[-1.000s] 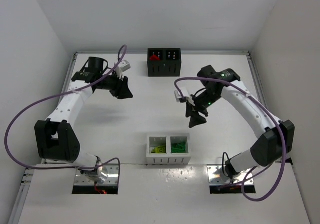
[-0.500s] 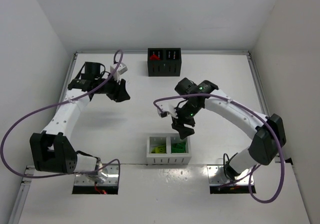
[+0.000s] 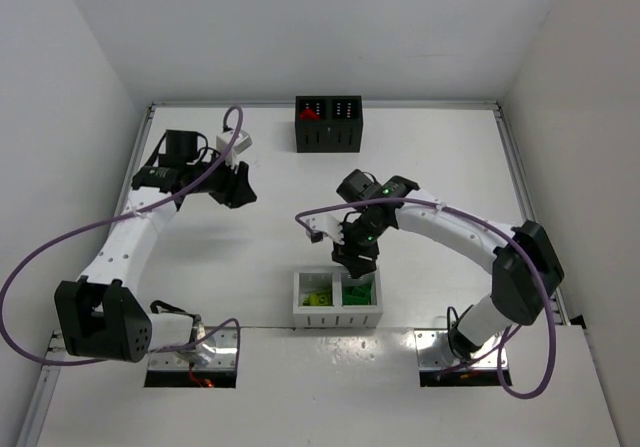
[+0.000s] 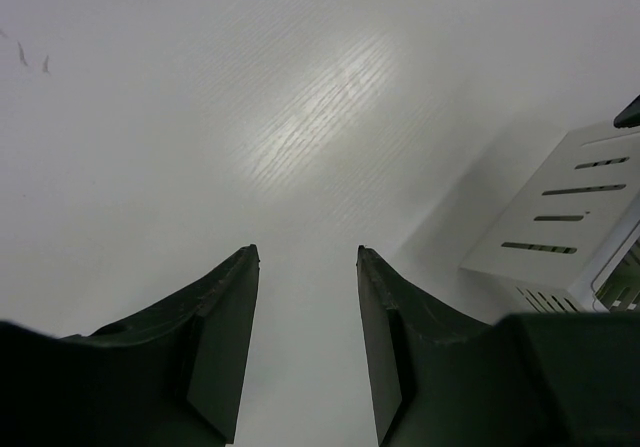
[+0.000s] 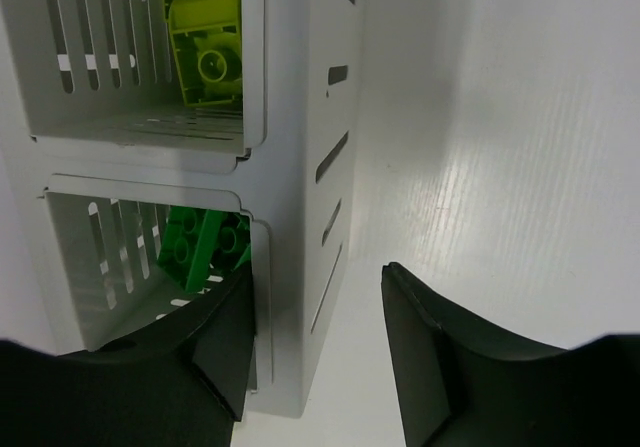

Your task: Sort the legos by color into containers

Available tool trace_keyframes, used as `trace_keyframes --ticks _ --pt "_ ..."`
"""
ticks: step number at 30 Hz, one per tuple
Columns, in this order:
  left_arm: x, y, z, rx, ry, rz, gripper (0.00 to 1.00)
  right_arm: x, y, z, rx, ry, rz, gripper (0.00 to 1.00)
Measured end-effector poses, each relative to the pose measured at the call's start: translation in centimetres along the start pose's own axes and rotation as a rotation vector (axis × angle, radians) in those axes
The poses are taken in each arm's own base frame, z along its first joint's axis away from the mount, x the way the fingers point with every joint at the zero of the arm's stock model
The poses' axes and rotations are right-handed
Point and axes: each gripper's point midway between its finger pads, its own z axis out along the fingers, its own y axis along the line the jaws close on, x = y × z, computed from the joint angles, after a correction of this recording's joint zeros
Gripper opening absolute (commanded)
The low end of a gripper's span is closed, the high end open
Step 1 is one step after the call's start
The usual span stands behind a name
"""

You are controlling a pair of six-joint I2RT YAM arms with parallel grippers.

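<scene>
done: lime bricks (image 3: 318, 297), green bricks (image 3: 355, 293) in white box (image 3: 337, 320), lower centre; red brick (image 3: 308, 114) in black box (image 3: 328, 141), top | remaining: no loose bricks seen (likely near finished) | left gripper (image 4: 305, 254), right gripper (image 5: 318, 272): jaws apart, empty

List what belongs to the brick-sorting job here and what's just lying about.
Job:
white perforated two-compartment plastic box
black perforated two-compartment box
lime green studded plastic bricks
dark green studded bricks
red brick

Just there:
purple cables
white table

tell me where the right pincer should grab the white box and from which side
Grip the white box by its far long wall, coming straight down. That wall is thin and upright and the top is open, so one finger fits inside beside the dark green legos, one outside.
</scene>
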Motion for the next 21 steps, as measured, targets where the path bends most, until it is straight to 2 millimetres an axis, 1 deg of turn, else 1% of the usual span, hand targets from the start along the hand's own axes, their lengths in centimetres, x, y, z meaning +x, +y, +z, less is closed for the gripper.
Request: trace_keyframes --ticks 4,7,11,13,14,15,21 --pt "0.0 0.1 0.0 -0.010 0.000 -0.003 0.50 0.8 0.3 1.1 -0.004 0.019 -0.005 0.48" --pt "0.1 0.2 0.0 -0.013 0.001 -0.012 0.50 1.9 0.7 2.2 -0.007 0.043 -0.008 0.42" --pt "0.5 0.2 0.1 -0.018 0.010 -0.031 0.50 3.0 1.0 3.5 -0.011 0.057 -0.007 0.26" --pt "0.7 0.2 0.2 -0.019 0.015 -0.041 0.50 2.8 0.2 3.4 0.034 0.048 -0.025 0.18" --pt "0.8 0.2 0.2 -0.019 0.017 -0.047 0.50 2.7 -0.1 3.5 0.048 0.040 -0.029 0.06" --pt "0.9 0.2 0.2 -0.020 0.018 -0.051 0.50 2.5 -0.4 3.6 0.060 0.030 -0.030 0.01" --pt "0.7 0.3 0.3 -0.023 0.010 -0.057 0.50 2.3 -0.5 3.6 0.078 0.013 -0.036 0.00"
